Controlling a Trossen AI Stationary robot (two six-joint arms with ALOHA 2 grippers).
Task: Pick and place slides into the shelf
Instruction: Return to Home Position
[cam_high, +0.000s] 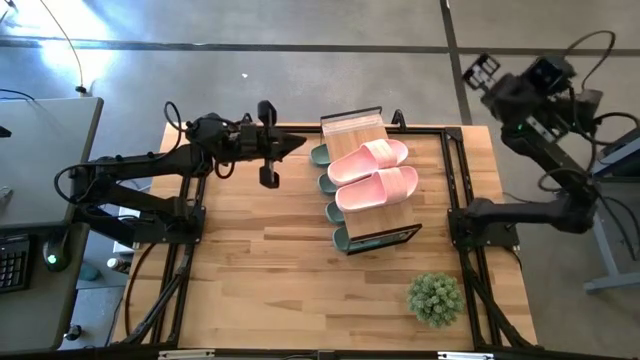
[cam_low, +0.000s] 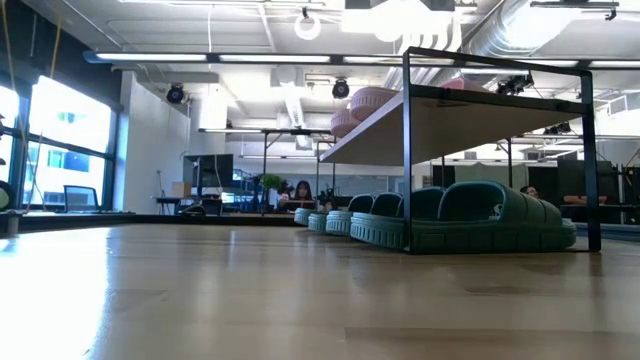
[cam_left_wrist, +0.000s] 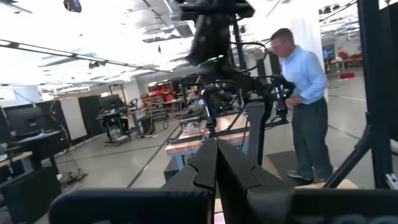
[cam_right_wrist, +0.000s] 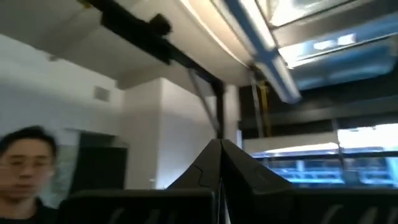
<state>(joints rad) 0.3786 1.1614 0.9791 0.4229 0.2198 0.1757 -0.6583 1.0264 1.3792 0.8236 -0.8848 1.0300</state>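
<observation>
The shelf stands at the table's middle, toward the far edge. Two pale pink slides lie side by side on its wooden top. Several sage-green slides rest on the tabletop under it, their ends showing at its left side; the low view shows them in a row. My left gripper is shut and empty, raised just left of the shelf and pointing at it. My right gripper is shut and empty, raised high beyond the table's far right corner.
A small green potted plant stands near the table's near right corner. Black frame rails run along the table's sides. Bare tabletop lies near and left of the shelf. A person stands beyond the table.
</observation>
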